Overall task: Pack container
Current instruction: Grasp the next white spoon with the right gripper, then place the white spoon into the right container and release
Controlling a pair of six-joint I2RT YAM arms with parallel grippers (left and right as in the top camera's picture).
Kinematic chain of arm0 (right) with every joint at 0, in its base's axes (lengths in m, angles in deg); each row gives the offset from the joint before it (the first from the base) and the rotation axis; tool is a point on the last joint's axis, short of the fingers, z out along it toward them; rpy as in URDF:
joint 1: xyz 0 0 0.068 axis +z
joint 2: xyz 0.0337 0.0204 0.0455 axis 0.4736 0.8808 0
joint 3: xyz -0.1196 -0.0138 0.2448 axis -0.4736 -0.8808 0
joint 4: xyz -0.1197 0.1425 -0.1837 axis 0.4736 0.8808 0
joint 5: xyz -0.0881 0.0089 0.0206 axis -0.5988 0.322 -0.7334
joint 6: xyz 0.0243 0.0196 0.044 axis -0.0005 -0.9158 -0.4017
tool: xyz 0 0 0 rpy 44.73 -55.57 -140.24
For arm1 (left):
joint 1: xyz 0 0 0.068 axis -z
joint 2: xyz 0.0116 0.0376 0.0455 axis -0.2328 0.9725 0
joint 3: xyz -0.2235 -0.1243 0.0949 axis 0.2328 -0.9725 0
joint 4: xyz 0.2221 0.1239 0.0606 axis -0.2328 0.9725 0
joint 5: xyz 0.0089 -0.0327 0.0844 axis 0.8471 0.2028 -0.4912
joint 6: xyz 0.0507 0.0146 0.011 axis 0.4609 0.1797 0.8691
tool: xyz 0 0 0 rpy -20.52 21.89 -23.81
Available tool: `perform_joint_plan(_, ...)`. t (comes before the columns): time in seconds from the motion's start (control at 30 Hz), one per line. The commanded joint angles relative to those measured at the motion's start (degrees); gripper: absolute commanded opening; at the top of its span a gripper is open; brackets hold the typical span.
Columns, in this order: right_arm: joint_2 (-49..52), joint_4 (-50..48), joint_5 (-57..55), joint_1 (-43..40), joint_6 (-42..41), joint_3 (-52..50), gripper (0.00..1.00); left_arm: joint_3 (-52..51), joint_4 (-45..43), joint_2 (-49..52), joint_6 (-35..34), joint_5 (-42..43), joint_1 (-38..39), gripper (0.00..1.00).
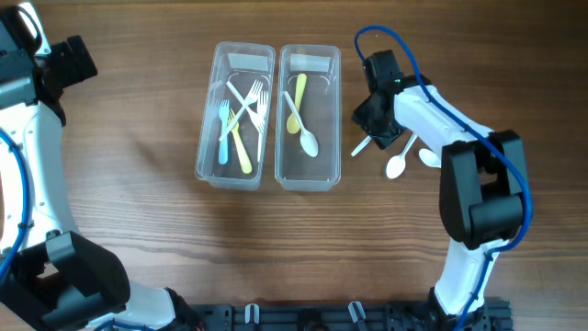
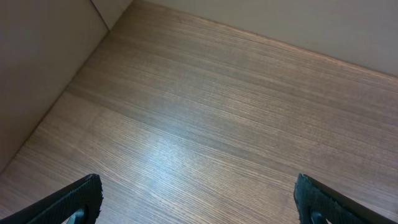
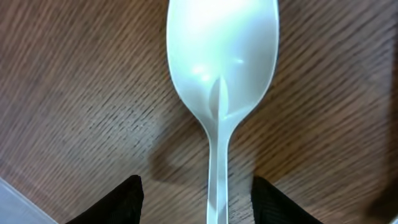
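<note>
R end effector (image 3: 198, 196) hovering low over white spoon (image 3: 221, 81) lying on desk (image 1: 138, 211), just right of right container (image 1: 309, 175). Fingers (image 3: 124, 202) standing apart, straddling handle w/ gap each side, gripping nothing. Spoon bowl pointing away from wrist cam. Two more spoons (image 1: 397, 165) lying near, to its right. Right container holding yellow spoon (image 1: 296, 97) + pale spoon (image 1: 308, 142). Left container (image 1: 209, 138) holding forks (image 1: 241, 118): white, blue, yellow. L end effector (image 2: 199, 205) hanging wide open over desk at far left, holding nothing.
</note>
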Motion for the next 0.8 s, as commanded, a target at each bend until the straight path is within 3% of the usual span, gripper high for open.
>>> perform_joint_plan(0.0,5.6,0.2,-2.1,-0.4,-1.3,-0.9,0.51,0.6,-0.2,-0.9,-0.3,-0.3,-0.3,1.00)
perform_joint_plan(0.17,5.6,1.7,-3.1,-1.4,-0.3,-0.9,0.27,0.6,-0.2,-0.9,-0.3,-0.3,-0.3,1.00)
perform_joint_plan(0.37,5.6,6.7,-8.5,-3.5,4.3,-0.8,0.21,0.6,-0.2,-0.9,-0.3,-0.3,-0.3,1.00)
perform_joint_plan(0.5,5.6,6.2,-8.4,-3.6,7.2,-0.8,0.06,0.6,-0.2,-0.9,-0.3,-0.3,-0.3,1.00)
perform_joint_plan(0.57,5.6,5.4,-8.2,-3.6,11.6,-0.3,0.04,0.6,-0.2,-0.9,-0.3,-0.3,-0.3,1.00)
perform_joint_plan(0.63,5.5,5.5,-8.4,-3.5,16.1,3.7,0.04,0.6,-0.2,-0.9,-0.3,-0.3,-0.3,1.00)
perform_joint_plan(0.77,5.3,10.5,-8.6,-3.5,29.9,23.5,0.04,0.6,-0.2,-0.9,-0.3,-0.3,-0.3,1.00)
